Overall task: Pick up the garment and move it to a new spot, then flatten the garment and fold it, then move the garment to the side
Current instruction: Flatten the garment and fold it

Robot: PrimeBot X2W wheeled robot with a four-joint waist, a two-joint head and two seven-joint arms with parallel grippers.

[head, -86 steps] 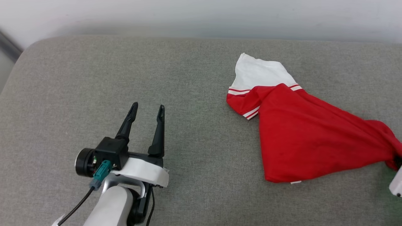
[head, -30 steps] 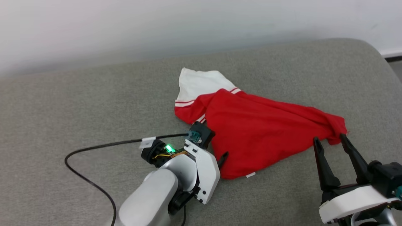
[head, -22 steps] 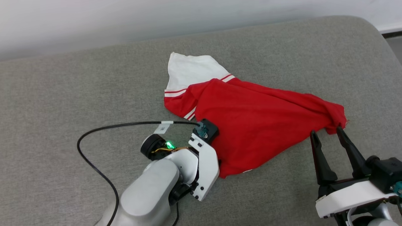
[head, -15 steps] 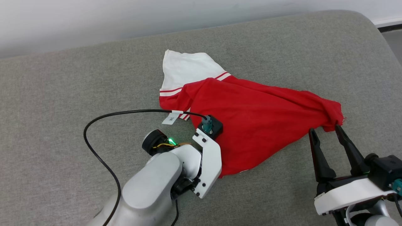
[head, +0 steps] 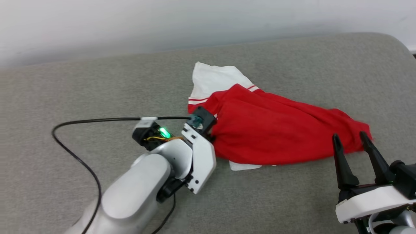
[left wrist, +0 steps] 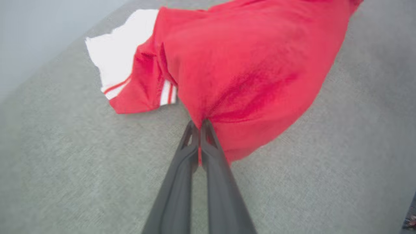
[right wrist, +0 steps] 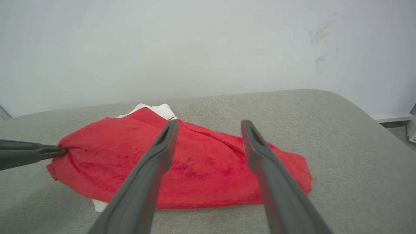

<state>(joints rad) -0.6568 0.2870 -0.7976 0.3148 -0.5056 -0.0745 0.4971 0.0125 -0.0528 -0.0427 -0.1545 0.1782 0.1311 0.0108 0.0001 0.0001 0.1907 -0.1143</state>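
The garment (head: 276,130) is a red shirt with a white, red-striped sleeve (head: 214,78), lying crumpled on the grey cushion (head: 97,81). My left gripper (left wrist: 199,125) is shut on the red cloth at its left edge, and the fabric (left wrist: 243,65) bunches up from the pinch. In the head view that gripper's fingers sit behind the wrist (head: 198,152). From the right wrist, the left fingers (right wrist: 48,152) enter from the left and bite the garment (right wrist: 201,169). My right gripper (head: 350,136) stands open just short of the garment's right end, holding nothing (right wrist: 209,125).
A black cable (head: 74,156) loops from the left wrist across the cushion. A pale wall (head: 195,22) runs along the back. The cushion's rounded right corner (head: 398,42) drops to the floor. A white scrap of fabric (head: 243,166) pokes out under the red hem.
The left gripper has shut on the garment's left edge and drawn it up and left; the pointed front corner has flattened, baring a white scrap. The head camera has shifted. The right gripper stays open.
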